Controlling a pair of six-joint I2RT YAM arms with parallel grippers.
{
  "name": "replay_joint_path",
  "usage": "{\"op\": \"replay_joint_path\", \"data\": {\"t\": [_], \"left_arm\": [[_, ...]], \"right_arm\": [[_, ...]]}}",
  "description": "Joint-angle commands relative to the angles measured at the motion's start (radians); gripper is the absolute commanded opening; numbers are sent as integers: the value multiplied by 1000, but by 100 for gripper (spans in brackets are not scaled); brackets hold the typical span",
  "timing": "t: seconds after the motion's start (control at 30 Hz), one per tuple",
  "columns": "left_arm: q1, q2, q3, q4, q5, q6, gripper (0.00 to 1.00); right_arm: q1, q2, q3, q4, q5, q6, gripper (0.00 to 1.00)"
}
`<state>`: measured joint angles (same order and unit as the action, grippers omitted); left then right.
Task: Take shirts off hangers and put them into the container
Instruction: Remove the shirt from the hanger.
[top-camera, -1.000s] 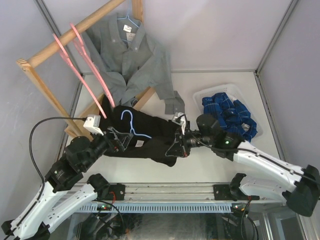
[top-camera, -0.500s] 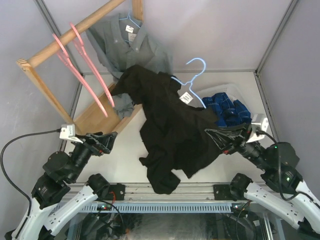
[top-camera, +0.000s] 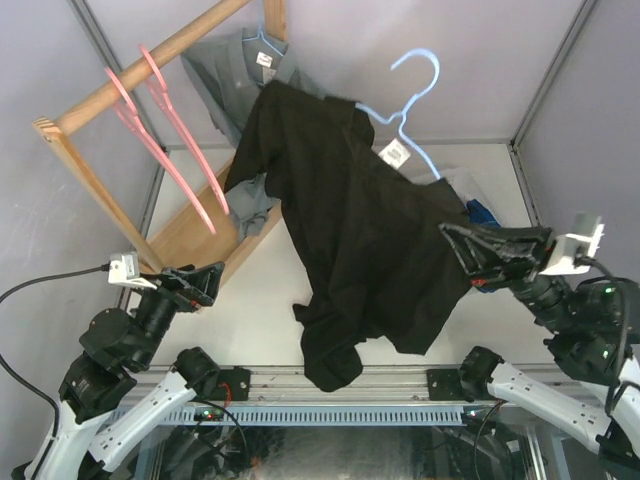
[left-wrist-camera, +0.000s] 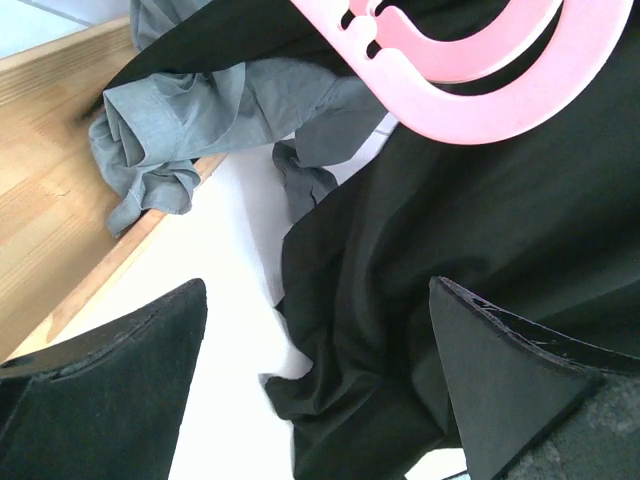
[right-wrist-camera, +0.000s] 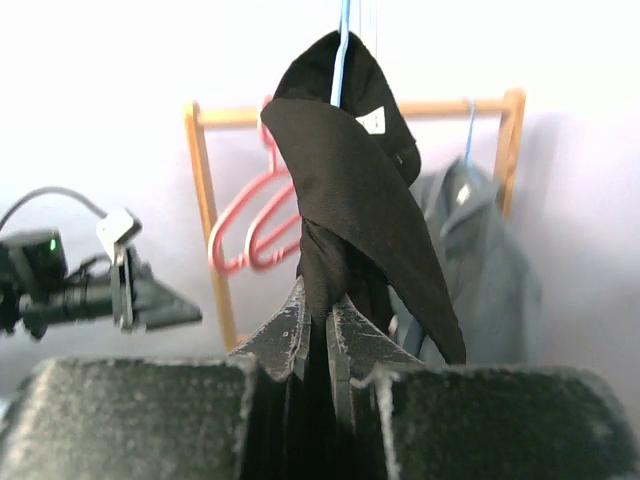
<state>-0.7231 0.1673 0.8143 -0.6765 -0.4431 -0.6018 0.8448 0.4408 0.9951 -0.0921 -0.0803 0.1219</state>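
white table (top-camera: 255, 300) | black shirt (top-camera: 360, 230) hangs crumpled (blue hanger (top-camera: 402, 117) at collar) | right jaws pinching it | left jaws spread

A wooden rack (top-camera: 80, 103) of light, unpainted timber stands at the far left of a white table (top-camera: 250, 300). Its round top bar slants from lower left to upper right, and a flat base plank (top-camera: 190, 238) lies on the tabletop beneath it. Pale lilac-grey walls (top-camera: 500, 60) enclose the table on three sides, with dark metal posts (top-camera: 553, 72) in the back corners. A silver rail (top-camera: 340, 380) and a blue ribbed strip (top-camera: 340, 413) run along the near edge.
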Motion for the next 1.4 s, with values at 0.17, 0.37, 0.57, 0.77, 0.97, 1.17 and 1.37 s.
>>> {"op": "replay_joint_path", "data": {"t": [0.17, 0.37, 0.57, 0.77, 0.97, 1.17, 1.37], "left_arm": [[5, -22, 25, -16, -23, -38, 95], [5, -64, 23, -57, -58, -49, 96], [5, -77, 21, -60, -56, -30, 97], [5, -10, 25, -17, 11, -4, 98], [5, 58, -12, 94, 158, 29, 98], [5, 146, -36, 136, 277, 32, 96], [4, 141, -137, 223, 354, 7, 89]], "right_arm": [[-4, 256, 311, 314, 24, -235, 0], [-4, 309, 299, 185, 17, -274, 0], [-6, 228, 12, 14, -115, -182, 0], [-6, 225, -207, -103, -348, -54, 0], [-1, 339, -254, -114, -465, 13, 0], [29, 422, -255, 24, -483, 83, 0], [65, 492, -250, 143, -470, 162, 0]]}}
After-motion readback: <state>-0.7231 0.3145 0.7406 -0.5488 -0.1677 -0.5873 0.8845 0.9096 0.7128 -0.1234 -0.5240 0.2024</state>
